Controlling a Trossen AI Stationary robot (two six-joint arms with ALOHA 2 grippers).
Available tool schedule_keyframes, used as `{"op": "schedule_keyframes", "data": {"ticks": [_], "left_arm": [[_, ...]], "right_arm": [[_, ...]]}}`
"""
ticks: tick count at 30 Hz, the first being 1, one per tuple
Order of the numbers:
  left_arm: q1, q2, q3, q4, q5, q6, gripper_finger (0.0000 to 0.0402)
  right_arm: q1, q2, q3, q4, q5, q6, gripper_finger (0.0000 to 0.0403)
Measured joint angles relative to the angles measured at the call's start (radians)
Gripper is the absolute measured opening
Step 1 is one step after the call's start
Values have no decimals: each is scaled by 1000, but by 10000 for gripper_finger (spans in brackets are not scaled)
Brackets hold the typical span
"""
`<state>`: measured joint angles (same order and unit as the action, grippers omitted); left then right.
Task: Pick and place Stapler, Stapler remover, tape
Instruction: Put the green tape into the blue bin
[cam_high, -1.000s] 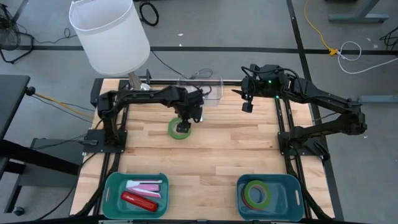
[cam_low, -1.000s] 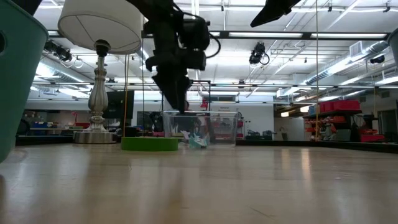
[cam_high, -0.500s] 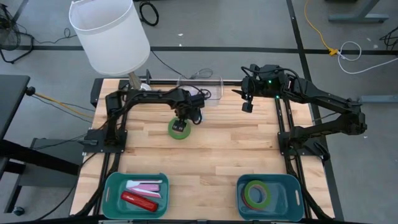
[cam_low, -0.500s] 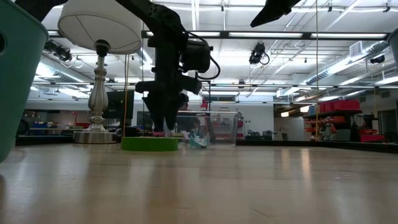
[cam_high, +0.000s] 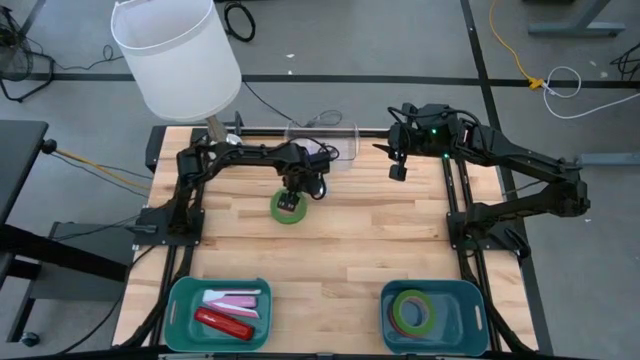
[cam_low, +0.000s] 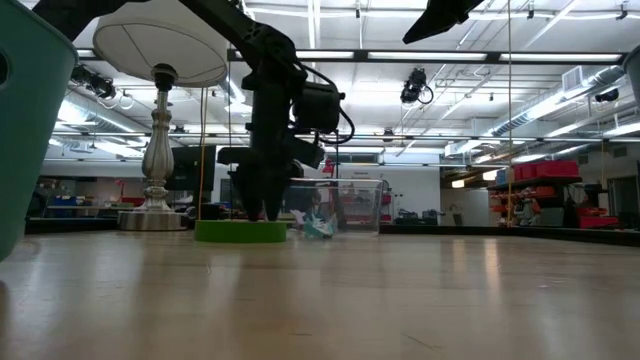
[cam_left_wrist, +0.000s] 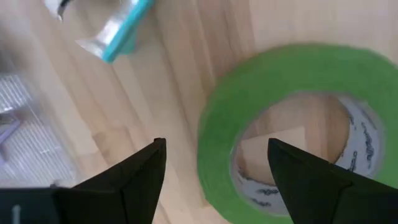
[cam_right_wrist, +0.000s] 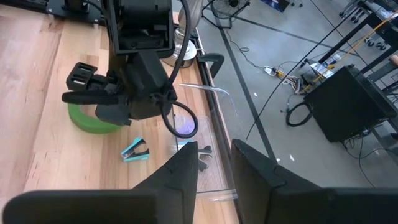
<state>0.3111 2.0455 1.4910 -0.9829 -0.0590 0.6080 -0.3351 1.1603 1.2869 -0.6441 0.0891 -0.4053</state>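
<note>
Nearest, 2 teal plastic bins (cam_high: 218, 312) line the front edge, bare wooden planks behind. Mid-table, the left gripper (cam_left_wrist: 214, 177) stands wide over the flat green tape ring (cam_high: 289, 207), 1 finger each side of its wall. Beyond, the right gripper (cam_high: 397, 158) hangs narrowly parted by the clear box (cam_low: 325, 205).

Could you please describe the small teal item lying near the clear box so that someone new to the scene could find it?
Start at the clear plastic box at the table's far edge, beside the lamp. Just in front of it lies the green tape ring, under the left gripper. The teal staple remover rests between ring and box: small, claw-shaped, with metal jaws, unlike the round tape.
</note>
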Motion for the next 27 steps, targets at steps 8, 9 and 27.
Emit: {"op": "schedule_keyframes", "data": {"ticks": [8, 9, 27], "left_arm": [[0, 19, 0, 2, 2, 29, 272], [0, 19, 0, -2, 2, 36, 267], [-1, 20, 0, -2, 3, 58, 114]], "right_arm": [[0, 0, 0, 0, 0, 3, 97], [0, 0, 0, 1, 0, 3, 97], [0, 0, 0, 8, 0, 4, 98]]}}
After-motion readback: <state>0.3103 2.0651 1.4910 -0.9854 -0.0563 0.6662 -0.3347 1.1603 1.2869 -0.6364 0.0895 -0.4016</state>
